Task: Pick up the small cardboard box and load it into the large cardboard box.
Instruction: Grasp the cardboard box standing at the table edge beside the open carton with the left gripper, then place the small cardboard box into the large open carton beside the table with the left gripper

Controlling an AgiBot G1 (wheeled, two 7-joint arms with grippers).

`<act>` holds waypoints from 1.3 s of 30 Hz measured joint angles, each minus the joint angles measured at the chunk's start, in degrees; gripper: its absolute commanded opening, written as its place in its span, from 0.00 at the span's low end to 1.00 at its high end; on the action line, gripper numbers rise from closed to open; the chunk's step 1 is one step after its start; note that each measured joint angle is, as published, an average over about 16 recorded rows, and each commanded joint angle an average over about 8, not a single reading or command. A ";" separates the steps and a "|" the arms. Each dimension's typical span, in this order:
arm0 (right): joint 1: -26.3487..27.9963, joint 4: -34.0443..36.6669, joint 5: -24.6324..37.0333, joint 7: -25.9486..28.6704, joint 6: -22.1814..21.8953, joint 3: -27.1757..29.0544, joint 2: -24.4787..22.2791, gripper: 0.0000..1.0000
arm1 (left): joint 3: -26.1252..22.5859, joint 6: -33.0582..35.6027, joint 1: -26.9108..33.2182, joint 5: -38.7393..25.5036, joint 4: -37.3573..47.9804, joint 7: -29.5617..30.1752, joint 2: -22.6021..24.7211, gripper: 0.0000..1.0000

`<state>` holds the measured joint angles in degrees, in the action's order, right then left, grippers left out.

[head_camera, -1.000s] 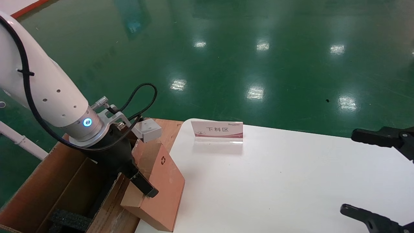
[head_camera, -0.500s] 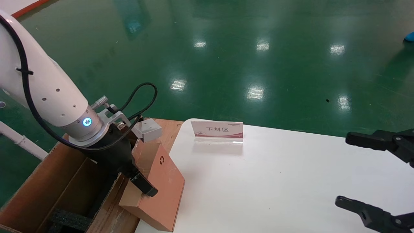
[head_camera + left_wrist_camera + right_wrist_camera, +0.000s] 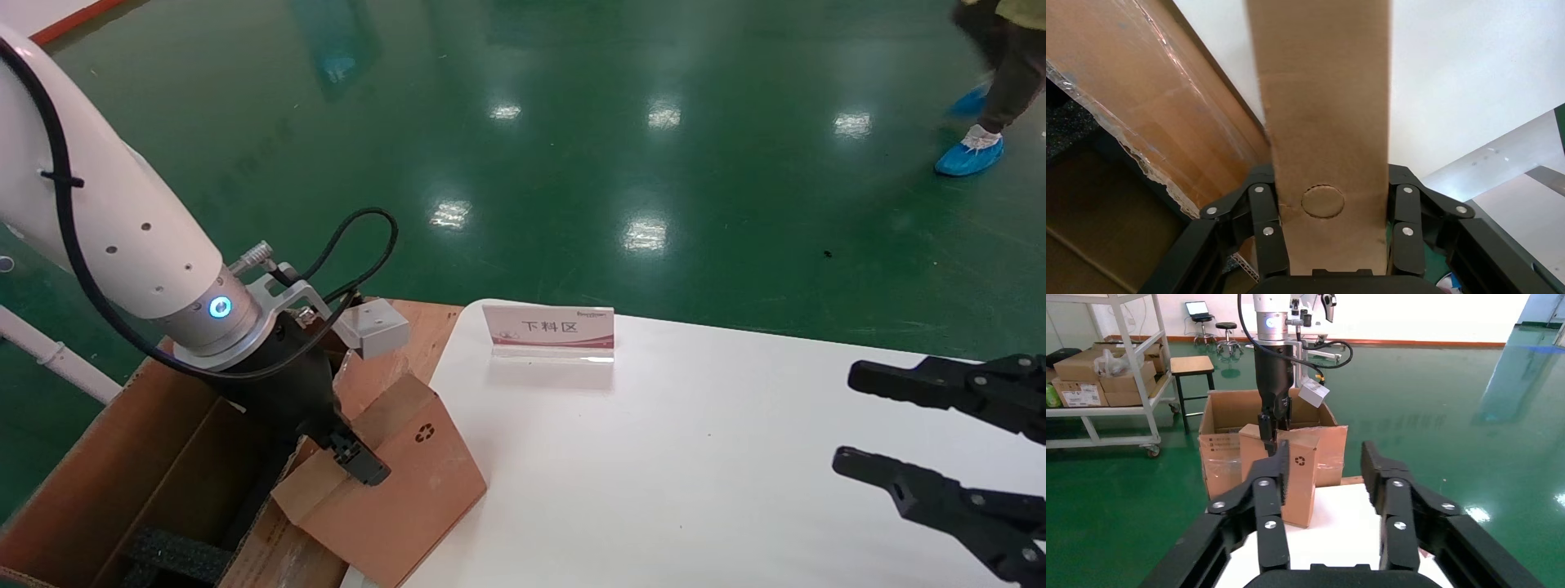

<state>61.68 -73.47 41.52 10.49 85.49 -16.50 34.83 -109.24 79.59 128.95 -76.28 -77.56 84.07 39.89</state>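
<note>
Green floor [image 3: 572, 147] fills the top half of the head view, a person's blue shoe cover [image 3: 968, 155] at 2 o'clock. White counter [image 3: 695, 457] takes the lower right. Large cardboard box [image 3: 122, 474] sits off the counter's left edge at 8 o'clock, flaps open, black foam [image 3: 176, 555] inside at the bottom, clear tape on a flap in the left wrist view. Small cardboard box [image 3: 400, 482] is tilted at 7 o'clock, straddling the counter's left edge and the large box's near flap, recycling symbol [image 3: 424, 433] facing the right pincer. Left pincer [image 3: 347, 453] is clamped on the small cardboard box, fingers [image 3: 1263, 220] on both of its sides. Right pincer [image 3: 899, 433] hangs over the counter at 4 o'clock, half open, holding nothing. Small sign stand [image 3: 548, 331] stands at the counter's far edge, 12 o'clock of centre
</note>
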 measured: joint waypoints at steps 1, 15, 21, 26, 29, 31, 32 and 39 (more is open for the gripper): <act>0.00 0.00 0.00 0.00 0.00 0.00 0.00 0.00 | 0.01 0.02 0.01 0.00 0.06 -0.03 0.02 0.00; 0.02 0.04 -0.01 -0.02 0.01 -0.03 0.00 0.00 | 3.87 3.18 9.53 0.20 0.62 -2.81 -1.50 0.00; 0.03 0.05 -0.03 -0.04 0.01 -0.06 0.00 0.00 | 6.16 6.97 18.75 -0.19 0.93 -4.29 -2.71 0.00; 0.04 0.05 -0.04 -0.05 0.00 -0.08 -0.01 0.00 | 4.28 9.84 26.24 -1.56 1.67 -4.54 -2.91 0.00; 0.04 0.05 -0.05 -0.05 0.00 -0.09 -0.01 0.00 | 1.37 11.08 30.03 -2.64 2.23 -4.26 -2.85 0.00; 0.05 0.06 -0.05 -0.06 0.00 -0.09 -0.02 0.00 | -1.03 11.61 32.14 -3.40 2.59 -3.97 -2.93 0.00; 0.05 0.06 -0.05 -0.06 0.00 -0.10 -0.02 0.00 | -2.33 11.79 33.06 -3.80 2.74 -3.80 -3.04 0.00; 0.05 0.06 -0.07 -0.07 -0.01 -0.12 -0.03 0.00 | -11.25 11.96 36.81 -5.70 3.37 -2.30 -5.58 0.00</act>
<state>61.73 -73.41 41.45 10.41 85.48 -16.62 34.80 -120.50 91.55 165.76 -81.99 -74.19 81.77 34.31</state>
